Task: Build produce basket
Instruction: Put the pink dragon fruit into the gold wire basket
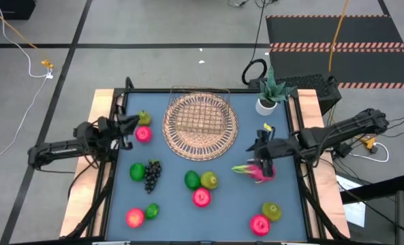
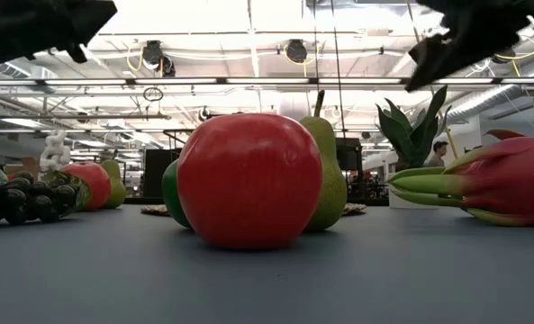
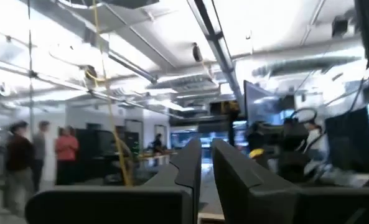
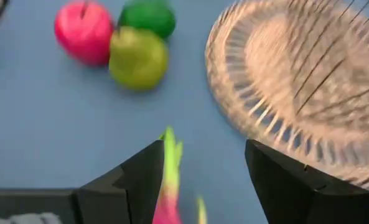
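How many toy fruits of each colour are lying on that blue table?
Red apples: 4
Dark green fruits: 3
Yellow-green fruits: 3
Dark grape bunch: 1
Pink dragon fruit: 1
Total: 12

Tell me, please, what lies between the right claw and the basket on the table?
Nothing: in the high view, only bare blue table separates the right claw, above the dragon fruit, from the basket.
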You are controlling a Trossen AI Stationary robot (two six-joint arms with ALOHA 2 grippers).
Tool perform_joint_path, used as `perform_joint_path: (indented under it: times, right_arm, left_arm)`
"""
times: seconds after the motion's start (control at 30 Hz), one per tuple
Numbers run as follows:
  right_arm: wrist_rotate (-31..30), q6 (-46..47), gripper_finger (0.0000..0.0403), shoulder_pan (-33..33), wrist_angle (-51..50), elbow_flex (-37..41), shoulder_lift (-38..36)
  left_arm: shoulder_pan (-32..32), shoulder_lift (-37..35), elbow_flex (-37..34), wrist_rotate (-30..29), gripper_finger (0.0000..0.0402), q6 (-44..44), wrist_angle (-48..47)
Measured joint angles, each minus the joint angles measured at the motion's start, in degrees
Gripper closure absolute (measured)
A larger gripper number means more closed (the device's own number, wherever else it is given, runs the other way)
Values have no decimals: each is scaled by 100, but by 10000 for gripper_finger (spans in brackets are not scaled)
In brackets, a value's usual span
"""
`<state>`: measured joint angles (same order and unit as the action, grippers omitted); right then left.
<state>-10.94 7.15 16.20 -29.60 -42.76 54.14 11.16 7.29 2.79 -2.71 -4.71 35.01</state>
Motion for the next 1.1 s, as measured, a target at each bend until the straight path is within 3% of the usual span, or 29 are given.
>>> perform_joint_path:
  times: [0.27,0.4,0.53,0.67,0.83,1.0,1.1]
  right_arm:
    - [927,824,145,230,-1524,-274,796]
    - [1101,1019,111,220,-2318,-725,1165]
    - [1135,1220,73,226,-2328,-758,1318]
    - [1223,1492,43,216,-2337,-564,1553]
    - [1202,1825,35,215,-2181,-302,1769]
    - [1248,1916,51,222,-1715,37,1800]
    - [1253,1888,82,316,-1525,138,1803]
  left_arm:
    - [-4,1257,-2,-12,357,397,845]
    - [-77,2317,0,15,357,485,1940]
    - [-123,3251,188,15,351,419,2433]
    - [-122,3921,664,15,323,319,2128]
    - [-129,4562,1370,15,265,22,1401]
    - [-130,4981,2046,-10,214,-138,495]
    - [-129,5114,2441,-144,203,-68,-18]
